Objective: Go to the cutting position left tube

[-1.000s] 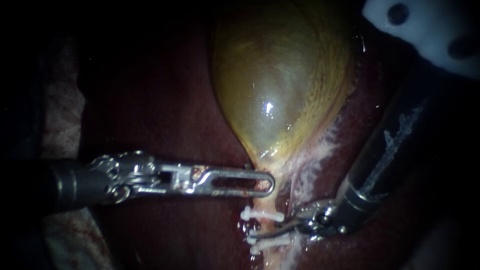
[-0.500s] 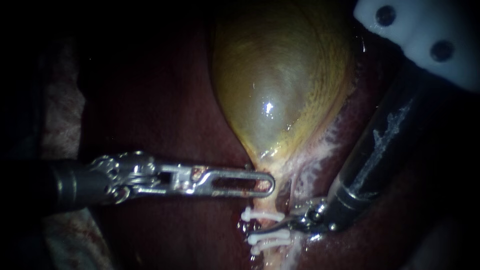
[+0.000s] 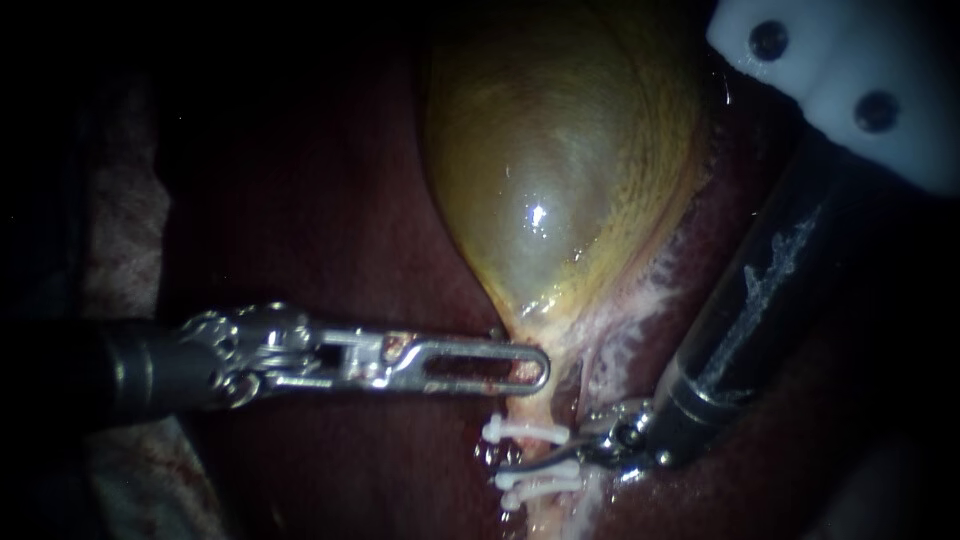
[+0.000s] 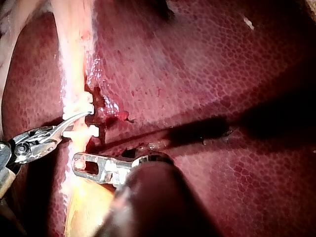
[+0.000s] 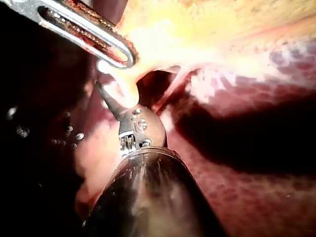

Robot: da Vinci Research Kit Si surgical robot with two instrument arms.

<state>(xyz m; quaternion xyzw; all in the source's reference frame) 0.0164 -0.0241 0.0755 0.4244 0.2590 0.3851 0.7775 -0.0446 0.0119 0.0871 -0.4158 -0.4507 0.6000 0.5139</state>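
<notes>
Left tube: pale, slender, running lengthwise away from the gallbladder neck and bearing white clips. Right instrument: the nearer one, jaws parted, with a curved blade lying crosswise on the tube between the clips. Left instrument: jaws clamped on the gallbladder neck, just short of the clips.

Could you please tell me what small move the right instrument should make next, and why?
Probably a slight shift of the right instrument toward the gallbladder, to centre it in the gap between the clips. Its tip crosses the clipped tube but lies close against the lower clip pair, farther from the single upper clip.
</notes>
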